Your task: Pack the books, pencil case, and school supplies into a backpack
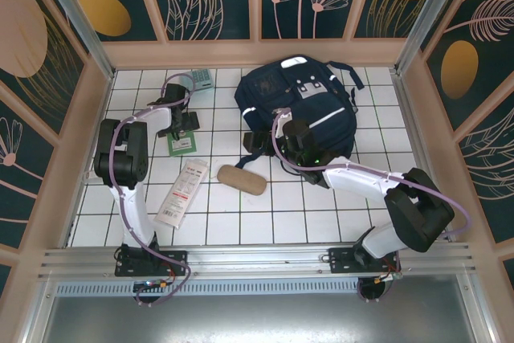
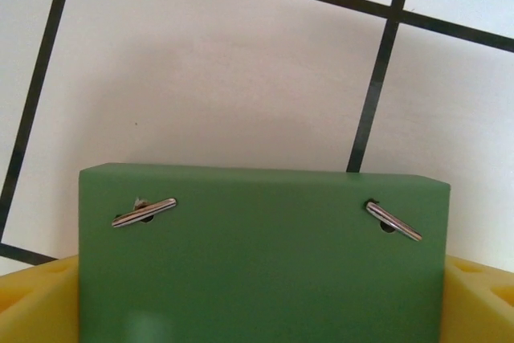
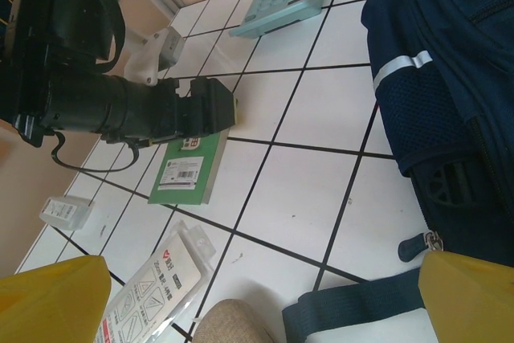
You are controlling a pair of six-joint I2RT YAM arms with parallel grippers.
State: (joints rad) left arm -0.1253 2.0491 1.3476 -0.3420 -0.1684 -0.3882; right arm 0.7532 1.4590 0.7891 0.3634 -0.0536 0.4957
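Attention goes to the green book (image 2: pixel 265 263). It lies flat on the white tiled table (image 1: pixel 321 214) at centre left of the top view, below the pale teal calculator (image 1: pixel 201 79) and well apart from the navy backpack (image 1: pixel 301 102) at upper centre. Over it, the left gripper (image 2: pixel 257 303) straddles the book. 1 yellow pad shows at each lower corner of the left wrist view, with the stapled end between them. Whether the pads press its edges I cannot tell. At the backpack's near edge the right gripper (image 3: pixel 261 296) hangs released, jaws wide, nothing held.

By my reading the book is thin, light and fairly stiff across its short width, bound by 2 staples (image 2: pixel 144 212). A soft cover may bow if it is squeezed hard edge to edge. The book nearly fills the jaw span, so there is little margin. The hold should sit square across the stapled end, centred between the staples, with the pads low enough to catch the edges rather than ride over the cover. Flat on smooth tile it offers no lip to get under, so it could slide instead of lifting.

The tan pencil case (image 1: pixel 241 179) and the white packet (image 1: pixel 181 192), lower centre of the top view, look soft and light. Each would likely take a pinch across its narrow middle.
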